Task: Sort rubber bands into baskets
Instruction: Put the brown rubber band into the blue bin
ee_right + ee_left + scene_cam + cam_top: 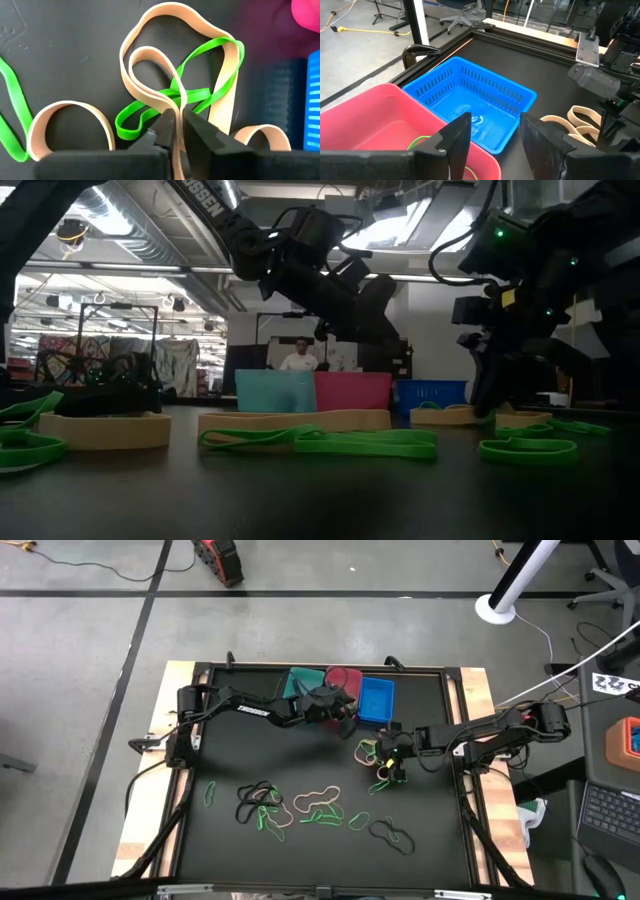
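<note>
- We see the right gripper (176, 131) down on the mat just in front of the blue basket (376, 700), its fingers pinched narrow on a tan rubber band (155, 75) that lies tangled with a green rubber band (165, 102).
- Our left gripper (492, 145) hangs with its fingers wide apart and nothing between them, over the red basket (375, 122), which has a green band inside.
- The teal basket (275, 391) stands next to the red one at the far edge.
- More loose bands (300, 808) lie scattered across the near half of the table (240, 750).
</note>
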{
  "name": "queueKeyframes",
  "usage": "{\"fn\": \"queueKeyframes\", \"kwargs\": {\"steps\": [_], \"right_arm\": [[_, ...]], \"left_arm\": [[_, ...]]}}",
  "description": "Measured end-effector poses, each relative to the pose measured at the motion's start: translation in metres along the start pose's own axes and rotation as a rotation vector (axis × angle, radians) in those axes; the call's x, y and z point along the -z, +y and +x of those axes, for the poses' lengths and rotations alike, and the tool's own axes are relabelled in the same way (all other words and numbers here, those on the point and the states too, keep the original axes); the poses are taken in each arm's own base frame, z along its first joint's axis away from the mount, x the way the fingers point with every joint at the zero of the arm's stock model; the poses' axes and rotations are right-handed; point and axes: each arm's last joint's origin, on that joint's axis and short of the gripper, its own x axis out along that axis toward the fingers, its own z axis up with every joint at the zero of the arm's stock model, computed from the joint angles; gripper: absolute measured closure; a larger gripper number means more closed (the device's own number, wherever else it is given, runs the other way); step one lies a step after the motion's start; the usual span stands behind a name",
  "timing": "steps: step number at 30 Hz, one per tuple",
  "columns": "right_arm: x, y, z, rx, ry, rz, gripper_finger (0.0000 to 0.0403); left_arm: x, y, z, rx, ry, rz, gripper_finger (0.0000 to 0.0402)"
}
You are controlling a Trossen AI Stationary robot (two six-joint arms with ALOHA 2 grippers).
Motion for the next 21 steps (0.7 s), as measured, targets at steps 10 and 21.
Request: {"fn": "queueKeyframes", "kwargs": {"steps": [10,21], "right_arm": [[0.0,0.0,0.0,0.0,0.0,-0.001,0.0394],[0.0002,0.0001,0.0001,-0.001,0.0,0.006,0.0341]], "left_arm": [[0.0,0.0,0.0,0.0,0.0,0.0,0.0235],[0.0,0.0,0.0,0.0,0.0,0.0,0.0235]]}}
